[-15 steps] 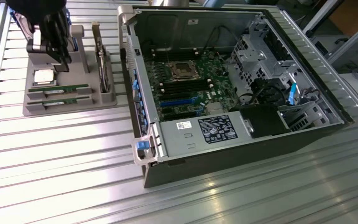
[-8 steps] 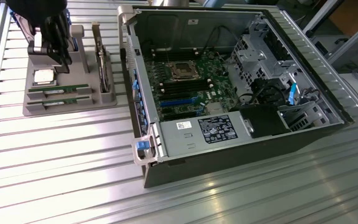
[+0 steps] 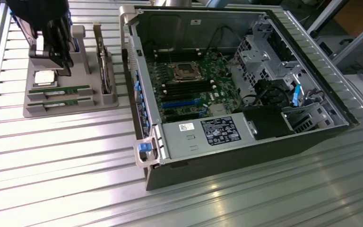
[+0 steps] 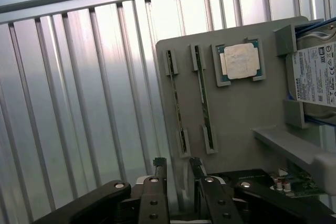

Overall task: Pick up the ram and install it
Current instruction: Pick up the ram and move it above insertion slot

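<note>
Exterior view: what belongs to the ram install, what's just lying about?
Job: ram sticks in the grey holder; open gripper over the holder; motherboard in the open case.
Lying about: processor chip; hard drive; bracketed card; power supply.

— Where is the ram (image 3: 60, 89) sitting?
— It's standing on its long edge in a slot of the grey holder (image 3: 43, 111), its green board and white label showing. A second stick (image 3: 60, 100) is standing parallel, just beside it.

Ribbed, glare-streaked aluminium table (image 3: 55, 161)
</note>
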You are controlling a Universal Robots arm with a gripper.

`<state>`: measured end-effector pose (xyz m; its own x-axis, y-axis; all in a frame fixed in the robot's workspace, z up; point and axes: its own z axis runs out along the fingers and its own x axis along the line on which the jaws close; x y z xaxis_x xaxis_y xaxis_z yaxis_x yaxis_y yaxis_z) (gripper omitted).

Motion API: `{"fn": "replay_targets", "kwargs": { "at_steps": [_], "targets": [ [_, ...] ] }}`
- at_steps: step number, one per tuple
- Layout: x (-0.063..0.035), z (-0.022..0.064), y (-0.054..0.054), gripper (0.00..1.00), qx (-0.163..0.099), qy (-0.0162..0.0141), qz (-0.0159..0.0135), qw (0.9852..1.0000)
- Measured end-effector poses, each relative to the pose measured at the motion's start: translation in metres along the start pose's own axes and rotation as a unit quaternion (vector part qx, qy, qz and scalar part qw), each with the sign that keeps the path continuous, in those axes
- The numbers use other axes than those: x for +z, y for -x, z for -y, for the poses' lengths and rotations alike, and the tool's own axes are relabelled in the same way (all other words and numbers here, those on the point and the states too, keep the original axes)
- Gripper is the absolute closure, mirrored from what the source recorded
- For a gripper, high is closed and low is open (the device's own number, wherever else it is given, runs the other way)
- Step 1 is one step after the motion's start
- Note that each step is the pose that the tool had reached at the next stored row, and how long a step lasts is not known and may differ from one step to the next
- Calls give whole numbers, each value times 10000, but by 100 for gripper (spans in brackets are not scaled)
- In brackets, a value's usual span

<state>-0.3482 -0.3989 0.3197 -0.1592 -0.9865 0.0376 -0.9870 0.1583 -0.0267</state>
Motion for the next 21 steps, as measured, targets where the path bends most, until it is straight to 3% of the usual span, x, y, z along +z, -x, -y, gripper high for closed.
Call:
{"fn": "replay_targets", "kwargs": {
  "at_steps": [21],
  "targets": [
    [123, -3, 5, 70, 0, 0, 0, 10000]
  ]
}}
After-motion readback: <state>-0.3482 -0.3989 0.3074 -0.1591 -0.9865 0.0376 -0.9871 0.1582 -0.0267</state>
